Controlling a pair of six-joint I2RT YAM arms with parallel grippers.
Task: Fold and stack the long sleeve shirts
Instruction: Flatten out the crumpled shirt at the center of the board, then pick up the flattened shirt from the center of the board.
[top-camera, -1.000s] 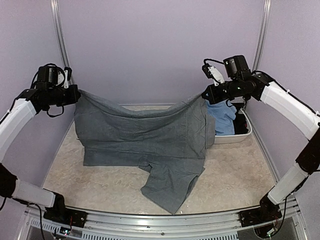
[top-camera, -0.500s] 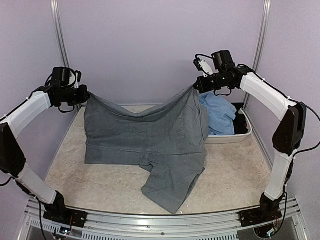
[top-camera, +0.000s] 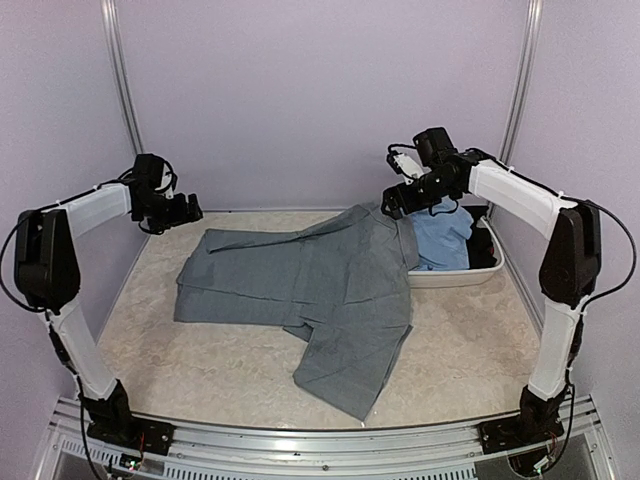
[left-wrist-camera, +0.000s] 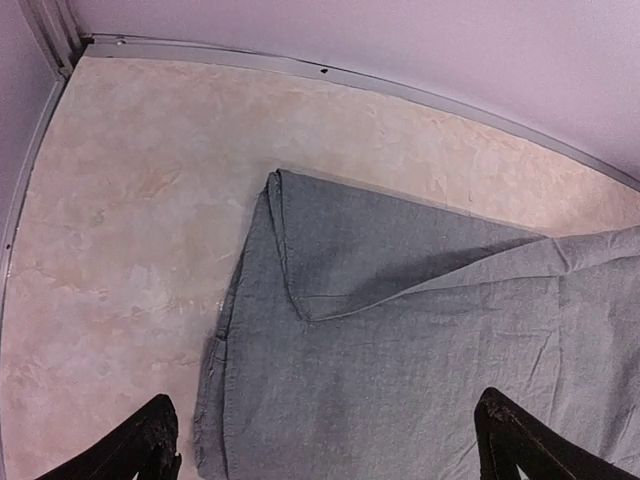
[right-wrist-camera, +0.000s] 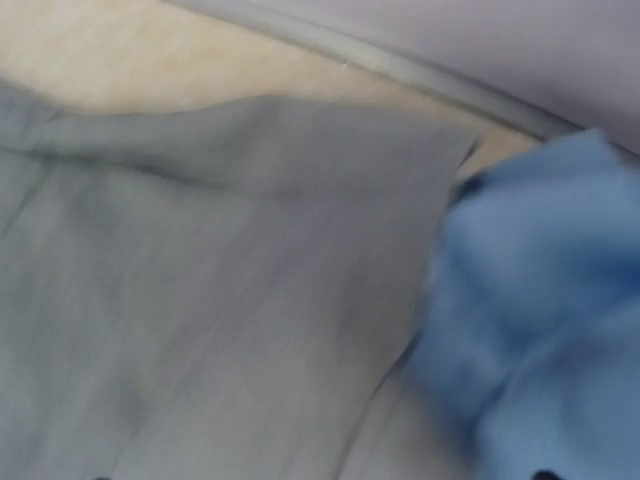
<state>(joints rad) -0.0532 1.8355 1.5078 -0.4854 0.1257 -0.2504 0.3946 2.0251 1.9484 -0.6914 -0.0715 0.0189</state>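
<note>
Overhead, the slate grey shirt (top-camera: 310, 285) lies spread on the table (top-camera: 160, 350), its far right corner lapping against the white basin (top-camera: 470, 277) that holds the light blue shirt (top-camera: 445, 235). The left gripper (top-camera: 188, 212) hovers just off the shirt's far left corner, and its wrist view shows the fingers (left-wrist-camera: 150, 450) wide apart and empty above a folded-over edge. The right gripper (top-camera: 392, 205) hangs over the far right corner; its wrist view (badly blurred) catches just two dark tips, far apart, with grey cloth lying loose beside the blue.
</note>
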